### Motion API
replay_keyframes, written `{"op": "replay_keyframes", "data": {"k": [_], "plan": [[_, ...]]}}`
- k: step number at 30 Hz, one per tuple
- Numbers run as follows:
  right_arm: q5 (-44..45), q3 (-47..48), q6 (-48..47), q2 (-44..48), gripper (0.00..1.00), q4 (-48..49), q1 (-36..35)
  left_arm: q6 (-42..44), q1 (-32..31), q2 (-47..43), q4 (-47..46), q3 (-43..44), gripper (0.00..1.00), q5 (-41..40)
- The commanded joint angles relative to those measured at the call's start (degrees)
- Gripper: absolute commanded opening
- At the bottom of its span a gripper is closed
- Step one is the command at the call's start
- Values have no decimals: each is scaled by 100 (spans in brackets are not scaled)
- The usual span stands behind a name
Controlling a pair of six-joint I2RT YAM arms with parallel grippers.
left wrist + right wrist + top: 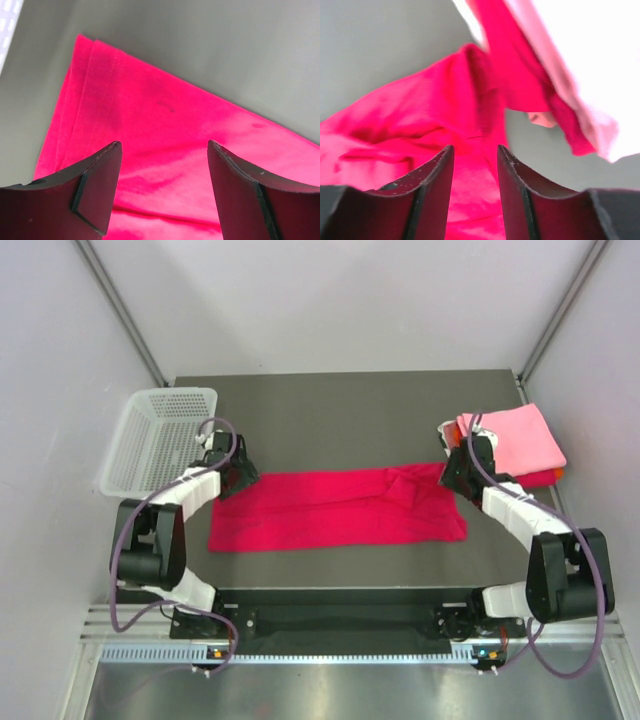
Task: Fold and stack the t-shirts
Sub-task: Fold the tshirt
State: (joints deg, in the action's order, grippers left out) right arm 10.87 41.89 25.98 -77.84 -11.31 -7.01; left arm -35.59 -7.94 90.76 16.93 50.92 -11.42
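Across the bench centre, from 9 to 3 o'clock, lies the crimson t-shirt, a long folded strip; the stacked shirts sit at 2 o'clock. Light, limp cloth should sag, so pinch both end corners. Left jaws gape, empty; right jaws stand narrower, clamping nothing.

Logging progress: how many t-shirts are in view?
4: crimson t-shirt spread mid-table; light pink t-shirt atop right stack, red t-shirt and orange t-shirt edges beneath. Others may be hidden.
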Motion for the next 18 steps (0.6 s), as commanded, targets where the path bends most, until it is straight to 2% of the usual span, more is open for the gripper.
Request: {"op": "replay_keyframes", "data": {"k": [1,2,6,11,18], "plan": [[-453,170,-338,261,43,261,-291,176,-162,-759,30,156,74,219],[-585,310,-382,209,45,261,-371,184,-224,-866,21,164,75,237],[-1209,1039,-742,-562,44,-125,-757,149,-620,-1166,21,269,75,403],[-920,2005,-1323,-1346,41,-591,-1329,307,-1060,-1175,-154,358,75,614],[-841,3009,-1701,-2480,52,-1030,-1514,544,-1130,-1104,-383,226,76,711]]}}
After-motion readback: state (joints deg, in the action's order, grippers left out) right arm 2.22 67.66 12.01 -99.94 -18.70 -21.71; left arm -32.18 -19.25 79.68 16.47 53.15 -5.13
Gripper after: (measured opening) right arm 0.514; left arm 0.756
